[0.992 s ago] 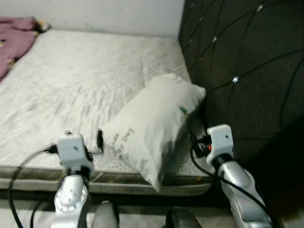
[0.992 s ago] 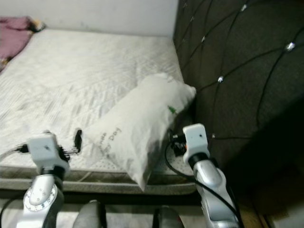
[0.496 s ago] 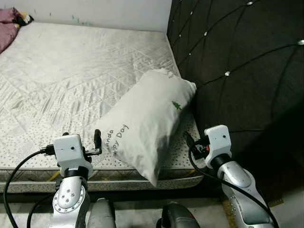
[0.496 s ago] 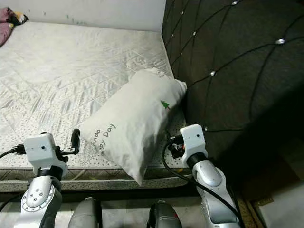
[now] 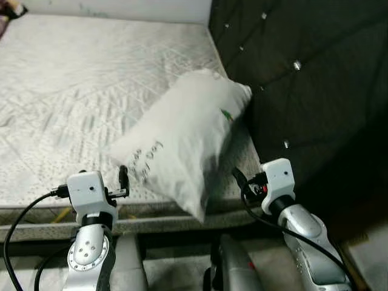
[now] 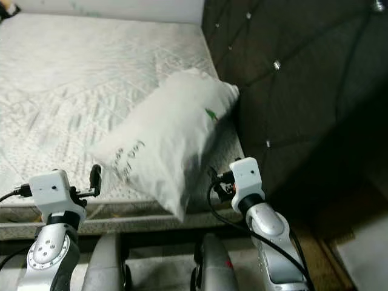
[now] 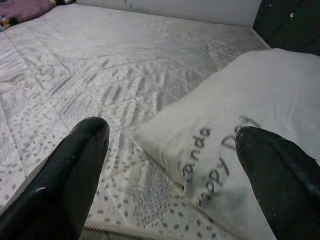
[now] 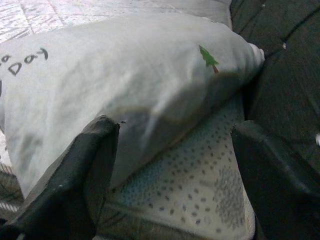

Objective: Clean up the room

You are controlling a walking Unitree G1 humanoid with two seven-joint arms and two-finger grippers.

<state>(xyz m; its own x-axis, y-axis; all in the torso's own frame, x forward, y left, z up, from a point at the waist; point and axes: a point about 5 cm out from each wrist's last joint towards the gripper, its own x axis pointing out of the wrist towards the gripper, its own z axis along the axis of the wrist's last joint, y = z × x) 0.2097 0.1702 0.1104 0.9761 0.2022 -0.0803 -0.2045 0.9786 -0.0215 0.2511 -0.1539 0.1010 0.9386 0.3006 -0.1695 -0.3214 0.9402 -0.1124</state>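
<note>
Both claws spread wide before a white pillow on a bare mattress.

The pillow [image 5: 185, 142] lies slantwise at centre frame on the quilted mattress [image 5: 79, 91], its upper corner near the dark tufted headboard [image 5: 303, 85] at right, its lower corner hanging past the mattress edge. The left claw [image 7: 170, 170] sits at lower left with fingers wide apart facing the pillow's lettered end; the right claw [image 8: 170, 165] at lower right is likewise wide, beside the pillow's underside.
</note>
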